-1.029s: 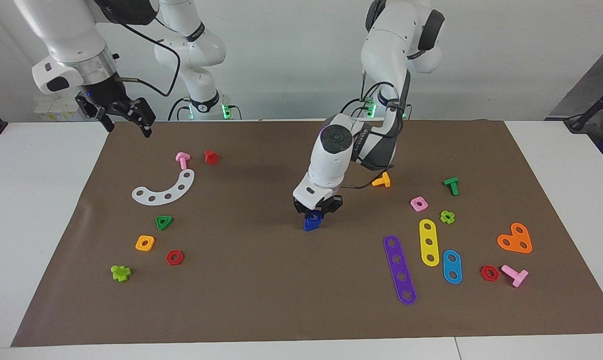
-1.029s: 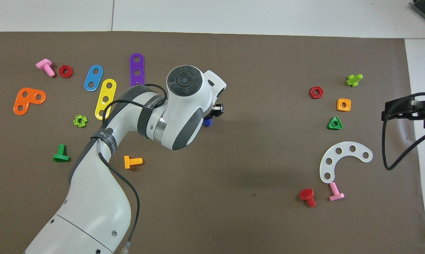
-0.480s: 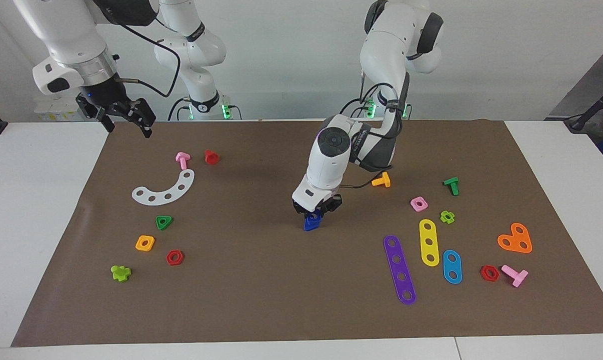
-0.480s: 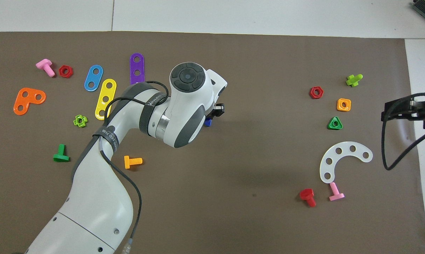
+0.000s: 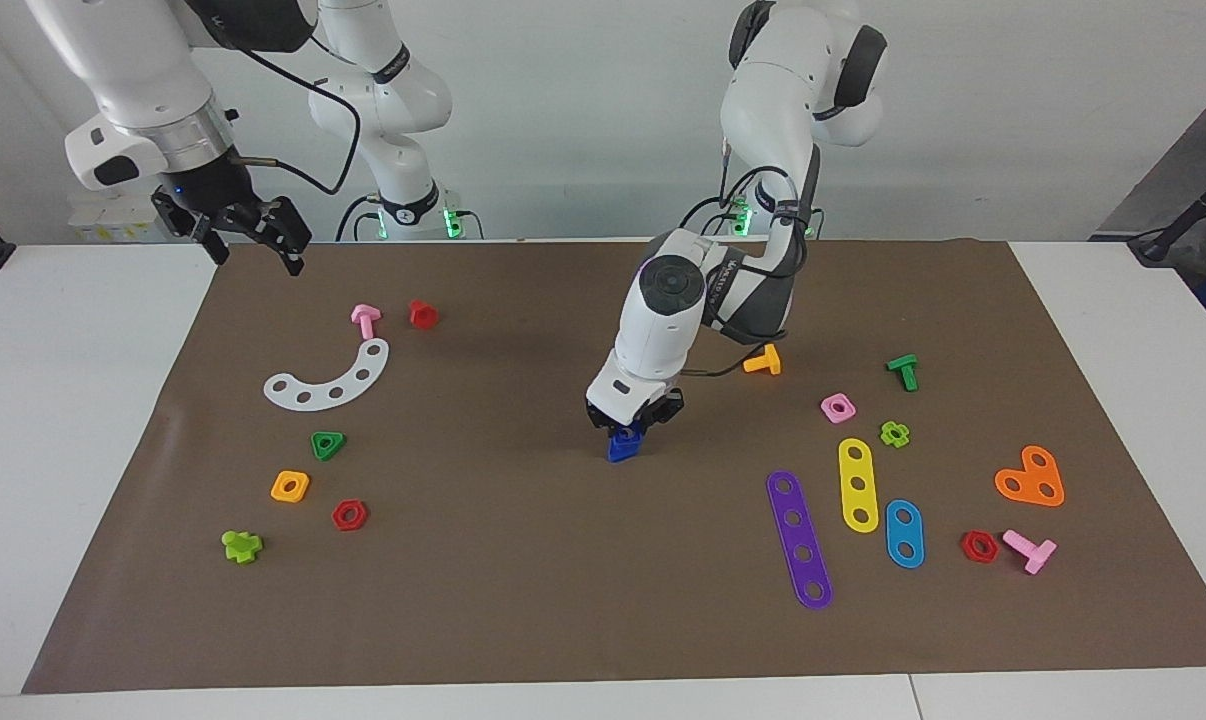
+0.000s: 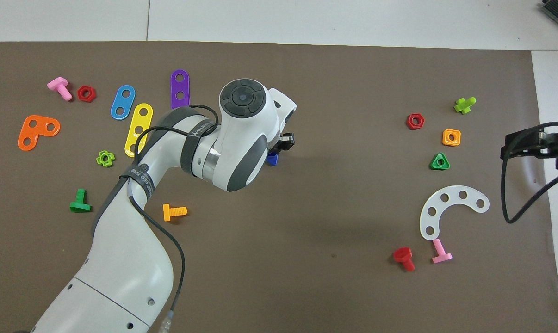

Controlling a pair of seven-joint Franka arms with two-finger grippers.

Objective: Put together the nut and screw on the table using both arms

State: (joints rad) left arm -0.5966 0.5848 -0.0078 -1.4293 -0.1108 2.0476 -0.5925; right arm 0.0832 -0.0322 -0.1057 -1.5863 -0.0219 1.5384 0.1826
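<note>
A dark blue piece (image 5: 622,446) stands in the middle of the brown mat (image 5: 523,580) on the white table (image 5: 73,420); its wide, flat base looks like the screw's head. I cannot make out the nut as a separate part. My left gripper (image 5: 631,424) is down over the piece's top and hides most of it; in the overhead view only a blue corner (image 6: 272,160) shows beside the left gripper (image 6: 281,147). My right gripper (image 5: 258,256) waits, open and empty, raised over the mat's edge at the right arm's end, and shows in the overhead view (image 6: 536,143).
Near the right arm's end lie a white curved strip (image 5: 331,380), a green triangular nut (image 5: 327,444), an orange square nut (image 5: 290,486) and red and pink pieces. Near the left arm's end lie an orange bolt (image 5: 763,361), a pink square nut (image 5: 838,407) and coloured strips (image 5: 799,538).
My left arm's wrist has shifted slightly over the blue piece, which stays in place on the mat. The right arm has not moved.
</note>
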